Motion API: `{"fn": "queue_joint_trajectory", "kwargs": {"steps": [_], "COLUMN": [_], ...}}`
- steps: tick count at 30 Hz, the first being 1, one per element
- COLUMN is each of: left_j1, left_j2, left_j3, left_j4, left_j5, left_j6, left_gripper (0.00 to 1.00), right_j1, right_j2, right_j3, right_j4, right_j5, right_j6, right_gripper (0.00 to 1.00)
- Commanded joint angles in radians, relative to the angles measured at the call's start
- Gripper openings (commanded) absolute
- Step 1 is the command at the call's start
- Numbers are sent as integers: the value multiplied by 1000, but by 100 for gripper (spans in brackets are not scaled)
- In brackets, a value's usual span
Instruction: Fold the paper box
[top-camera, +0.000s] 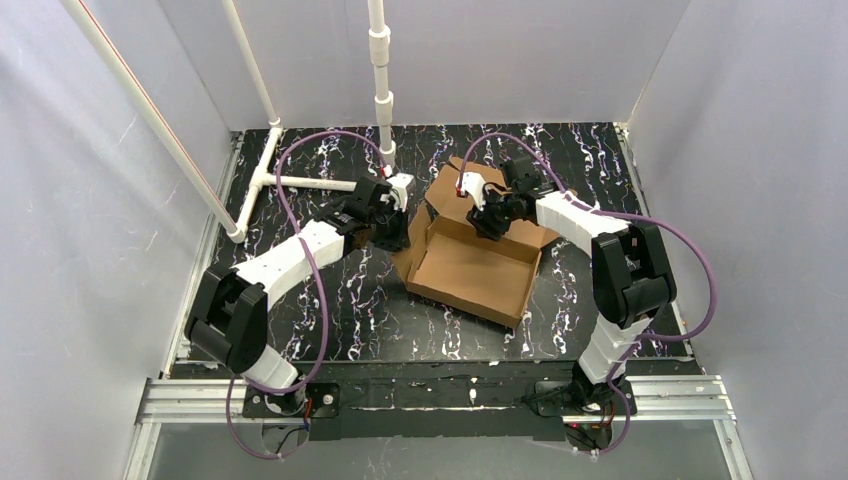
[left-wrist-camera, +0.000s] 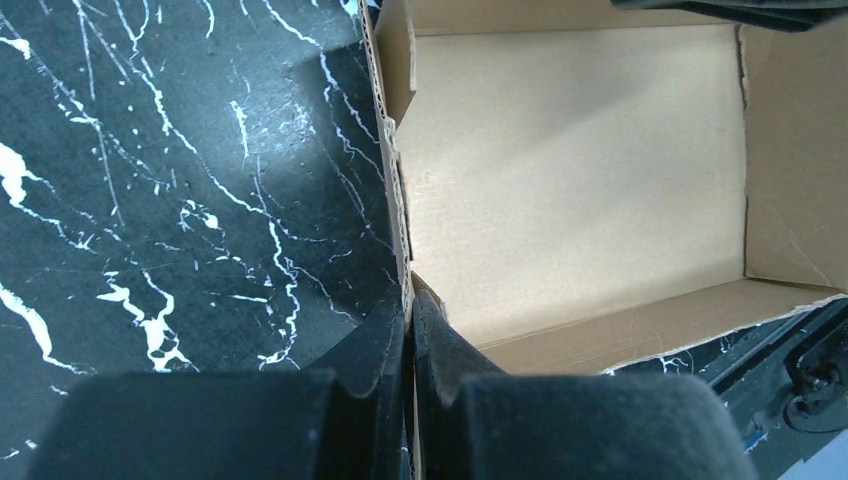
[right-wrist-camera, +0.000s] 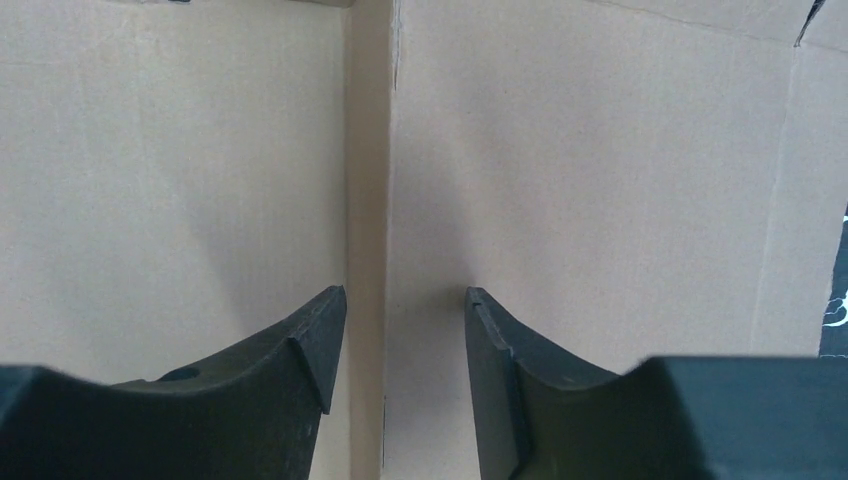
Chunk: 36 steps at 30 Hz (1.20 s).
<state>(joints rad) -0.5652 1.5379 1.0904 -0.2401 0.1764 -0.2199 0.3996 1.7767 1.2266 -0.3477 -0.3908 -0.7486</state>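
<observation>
The paper box (top-camera: 470, 272) is brown cardboard standing as an open tray mid-table, with its lid flap (top-camera: 455, 190) raised at the back. My left gripper (top-camera: 400, 236) is shut on the tray's left wall. In the left wrist view that wall's edge (left-wrist-camera: 400, 200) runs down between the closed fingers of the left gripper (left-wrist-camera: 410, 312), beside the box floor (left-wrist-camera: 570, 170). My right gripper (top-camera: 490, 226) hangs over the back wall. In the right wrist view the right gripper (right-wrist-camera: 405, 300) is open, its jaws on either side of a pale vertical fold (right-wrist-camera: 368, 180) in the cardboard (right-wrist-camera: 600, 150).
A white pipe frame (top-camera: 290, 182) lies at the back left and an upright pipe (top-camera: 380, 80) stands behind the box. White walls enclose the black marbled table (top-camera: 340, 310). An aluminium rail (top-camera: 440, 395) runs along the near edge.
</observation>
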Motion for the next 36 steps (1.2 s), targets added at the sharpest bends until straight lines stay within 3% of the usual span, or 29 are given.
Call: {"fn": "queue_joint_trajectory", "kwargs": {"steps": [1,9,14,17,20,29,36], "left_j1": [-4,-3,20,57,100,240,306], "left_j2": [13,71,105,108,101,97,59], "left_j3": [57,91,100,63,25,-66,-104], "left_j4": [-6,2,16,85,150,308,388], "left_j5": [77,208,330,433,500,591,672], "left_j6": [16,-28,-107,-183,-260,-453,-513], "left_gripper": [4,27,36,39,50,46,46], "right_j1": [11,18,18,18,18,18,18], "right_j2": [18,30,35,38,40,53,55], "right_j3": [-16,-24,-25,-25,-26,-21,-19], "right_j4": [24,35,36,37,36,30,30], "right_j5": [3,2,1,1,0,-6,-9], "right_j6": [1,25,30,32,35,38,39], "right_gripper": [53,47,46,46,46,45,45]}}
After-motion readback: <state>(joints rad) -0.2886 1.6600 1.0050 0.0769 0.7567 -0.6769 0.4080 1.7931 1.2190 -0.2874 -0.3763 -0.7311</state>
